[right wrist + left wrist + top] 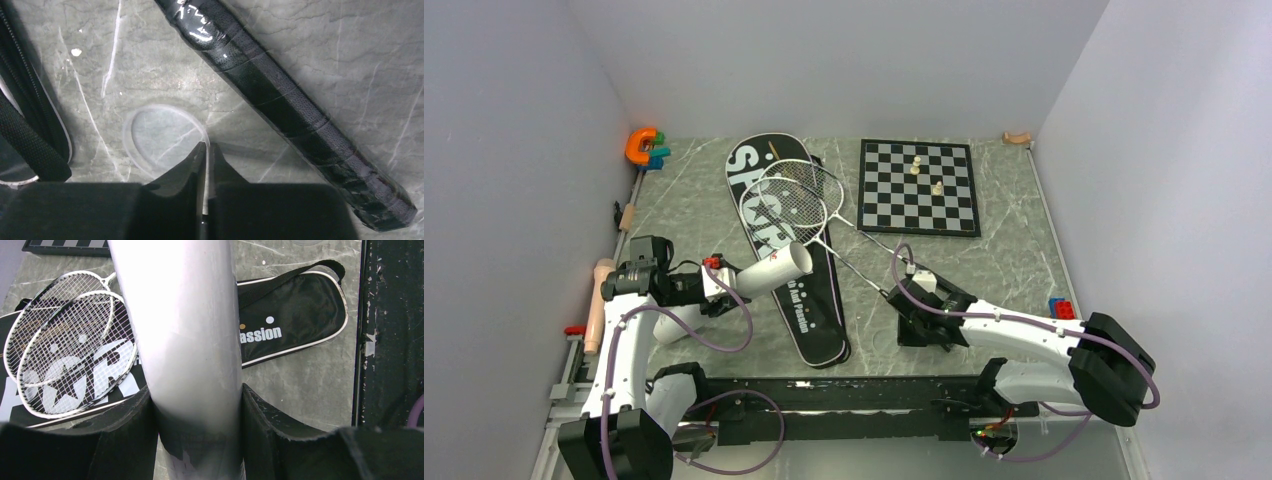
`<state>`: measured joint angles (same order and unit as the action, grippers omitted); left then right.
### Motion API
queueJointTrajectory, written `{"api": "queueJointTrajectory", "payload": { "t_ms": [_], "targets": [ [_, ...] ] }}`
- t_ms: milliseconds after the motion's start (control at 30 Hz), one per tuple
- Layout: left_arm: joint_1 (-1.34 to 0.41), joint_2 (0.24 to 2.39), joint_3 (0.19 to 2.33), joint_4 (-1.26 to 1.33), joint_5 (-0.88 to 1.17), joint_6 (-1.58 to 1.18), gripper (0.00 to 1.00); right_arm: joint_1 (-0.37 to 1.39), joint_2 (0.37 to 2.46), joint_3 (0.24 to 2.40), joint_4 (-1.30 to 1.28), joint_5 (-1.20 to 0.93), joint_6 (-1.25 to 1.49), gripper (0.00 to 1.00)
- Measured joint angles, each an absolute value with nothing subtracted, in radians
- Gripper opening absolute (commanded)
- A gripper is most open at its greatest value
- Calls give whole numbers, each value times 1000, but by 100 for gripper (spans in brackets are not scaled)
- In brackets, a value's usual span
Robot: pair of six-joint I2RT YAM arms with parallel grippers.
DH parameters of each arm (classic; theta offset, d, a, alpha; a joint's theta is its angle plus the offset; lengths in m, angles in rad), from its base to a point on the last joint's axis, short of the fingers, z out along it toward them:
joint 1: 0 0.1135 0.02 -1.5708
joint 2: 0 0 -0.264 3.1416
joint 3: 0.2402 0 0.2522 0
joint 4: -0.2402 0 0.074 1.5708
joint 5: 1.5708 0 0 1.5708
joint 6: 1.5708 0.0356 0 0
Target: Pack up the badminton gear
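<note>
My left gripper (196, 387) is shut on the long whitish tube (185, 330) and holds it tilted above the black racket bag (295, 305); in the top view the tube (776, 268) points right from that gripper (722, 292). Two white-framed rackets (786, 203) lie across the bag (819, 320), their black handles reaching towards my right gripper (909, 320). In the right wrist view that gripper (206, 146) is shut on the rim of a clear round lid (150, 106) lying on the table, beside a racket handle (280, 100). No shuttlecocks show.
A chessboard (919, 187) with two pale pieces lies at the back right. Coloured toy blocks sit at the back left corner (646, 147) and by the right wall (1060, 307). The bag's strap (25, 135) lies left of the right gripper. Walls close in on three sides.
</note>
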<state>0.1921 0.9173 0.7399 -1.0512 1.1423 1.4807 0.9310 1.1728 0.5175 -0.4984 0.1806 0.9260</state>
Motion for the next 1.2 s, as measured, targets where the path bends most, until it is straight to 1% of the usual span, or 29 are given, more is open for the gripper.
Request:
{"api": "queueJointTrajectory", "payload": {
  "t_ms": [200,433,667,867,1200],
  "targets": [
    [192,918,740,-1053,1143,1485,38,931,1172,571,-554,203,916,0],
    [192,927,740,-1090,1153,1536,39,931,1132,804,-625,234,861,0],
    [192,959,749,-1164,1166,1633,39,925,1065,1019,-619,224,799,0],
    [192,976,758,-1206,1168,1682,39,918,1074,1061,-562,144,773,0],
    [192,975,758,-1236,1168,1718,40,912,1176,1073,-447,-30,762,0]
  ]
}}
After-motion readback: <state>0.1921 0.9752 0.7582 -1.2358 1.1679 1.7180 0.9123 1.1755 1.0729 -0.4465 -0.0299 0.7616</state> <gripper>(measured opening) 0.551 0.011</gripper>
